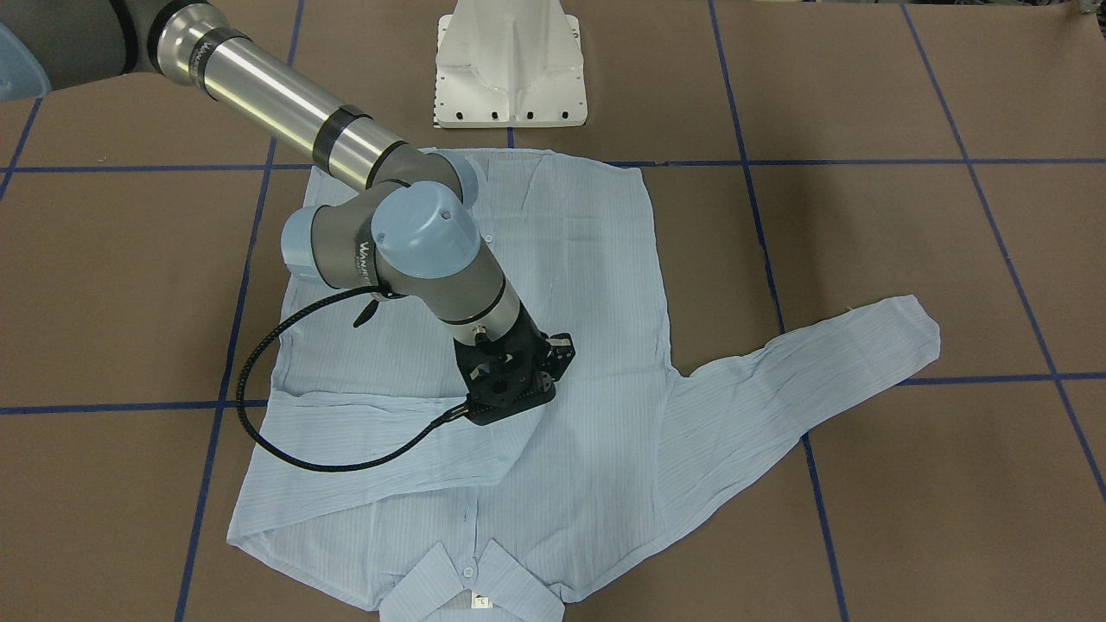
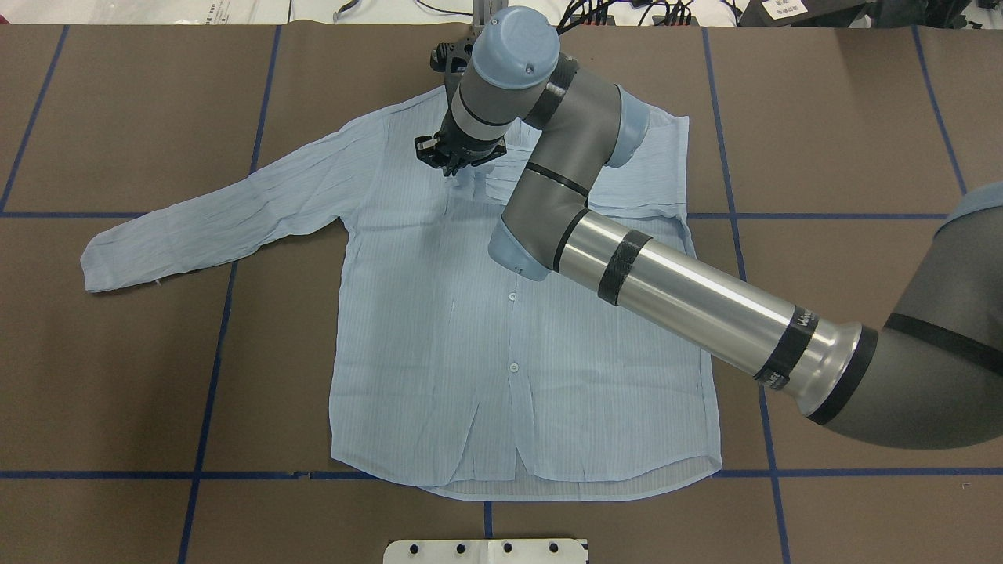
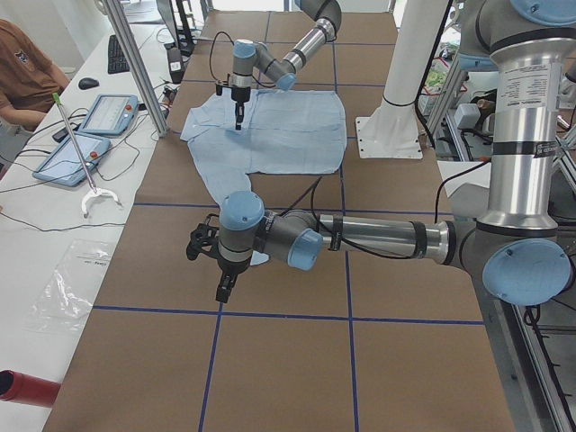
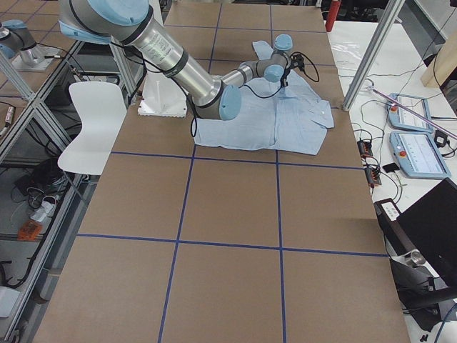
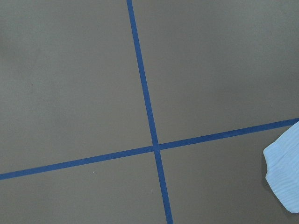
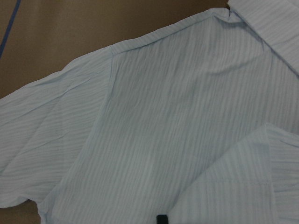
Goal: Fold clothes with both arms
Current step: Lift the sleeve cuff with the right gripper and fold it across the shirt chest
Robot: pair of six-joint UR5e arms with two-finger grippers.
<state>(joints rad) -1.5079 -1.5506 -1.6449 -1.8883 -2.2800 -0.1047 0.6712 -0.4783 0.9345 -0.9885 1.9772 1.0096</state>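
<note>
Hovering tip-down over the upper chest, the black two-finger right gripper (image 2: 457,160) sits near the collar (image 1: 436,580) of the pale blue, finely striped button-up shirt (image 2: 509,352). Its jaws are closed. Held up in its fingers is the end of the folded sleeve (image 1: 371,432), laid across the chest from the robot's right. The shirt is spread flat, buttons up, on the brown paper-covered table (image 1: 864,259). Its long axis runs from the hem (image 2: 533,486) nearest the robot to the collar on the far side.

The outstretched sleeve (image 2: 235,207) runs from the shoulder toward the robot's left, slanting slightly back toward the robot, and ends in a cuff (image 5: 285,179). The black left gripper (image 3: 222,286) hangs over bare table just beyond that cuff, which shows only at the edge of its wrist view. Its jaw state cannot be told. The left arm (image 3: 378,238) is clearly nearer this sleeve, so the next fold probably falls to it: reach inward to the cuff, then carry it along the sleeve's line across the body. The right arm (image 2: 689,298) spans the shirt's right half and could crowd the landing spot. A white pedestal base (image 1: 510,69) stands just beside the hem.
</note>
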